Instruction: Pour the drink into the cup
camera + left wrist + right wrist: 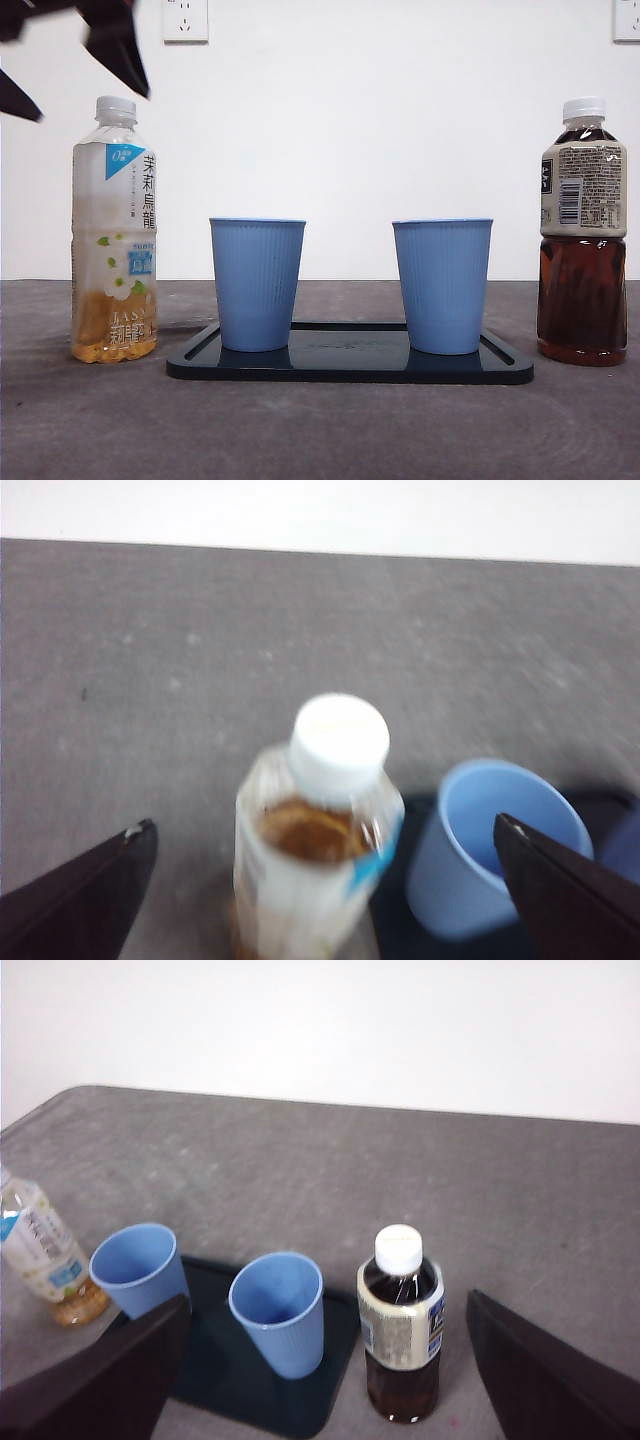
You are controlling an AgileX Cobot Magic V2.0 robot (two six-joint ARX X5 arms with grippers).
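1. Left gripper [320, 890] hangs with its jaws spread wide, empty, above the jasmine tea bottle [318, 830], which sits between the two jaws in the left wrist view; in the front view black parts of an arm show just above that bottle's cap [115, 106].
2. Upright, the bottle's long axis runs at a slant to the wrist camera's view; I judge the left arm need only descend to grasp it.
3. Beside that bottle stands the nearer blue cup [495, 845] on the dark tray [350, 365].
4. Farther along the tray stands the second cup [442, 285], then the dark tea bottle [402, 1325]; the right gripper [320, 1370], open and empty, waits above it.
5. The front view shows the liquid levels; the wrist views show the cups' empty insides.
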